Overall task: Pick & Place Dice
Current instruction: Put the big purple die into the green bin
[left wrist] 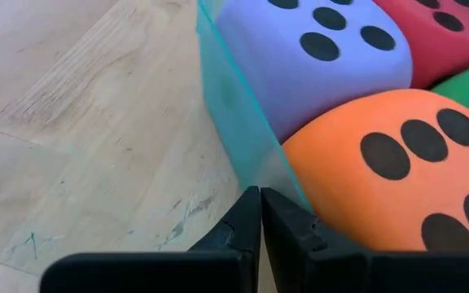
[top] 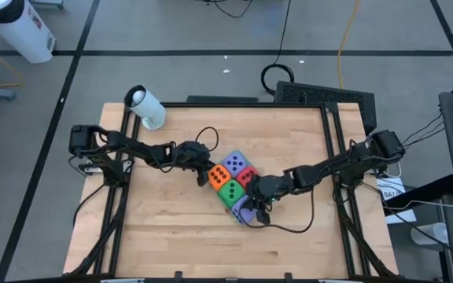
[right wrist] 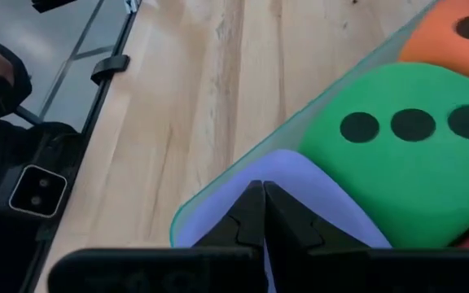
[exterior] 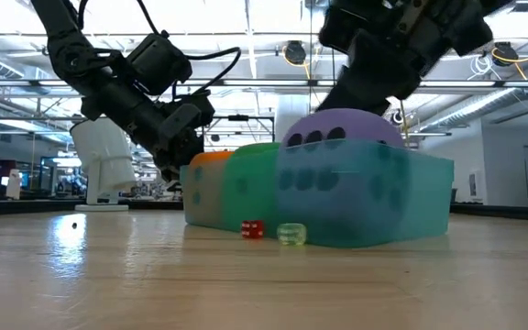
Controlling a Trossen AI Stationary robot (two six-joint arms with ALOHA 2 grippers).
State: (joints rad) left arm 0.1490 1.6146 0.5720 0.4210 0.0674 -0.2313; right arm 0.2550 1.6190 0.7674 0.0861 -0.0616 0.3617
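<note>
Right hand (right wrist: 263,213) shut over purple die (right wrist: 316,203), tray edge (right wrist: 218,189).

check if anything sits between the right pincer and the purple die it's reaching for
Nothing visible does. The right pincer, shut, is down on the purple die next to the green die. The clear teal tray wall runs alongside, not across the pincer's path.

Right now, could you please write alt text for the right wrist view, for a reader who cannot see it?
The right tool, shut, presses at the rim of a translucent green tray over a purple die. Beside it lies a green die showing three pips, then an orange die; wooden table beyond.
</note>
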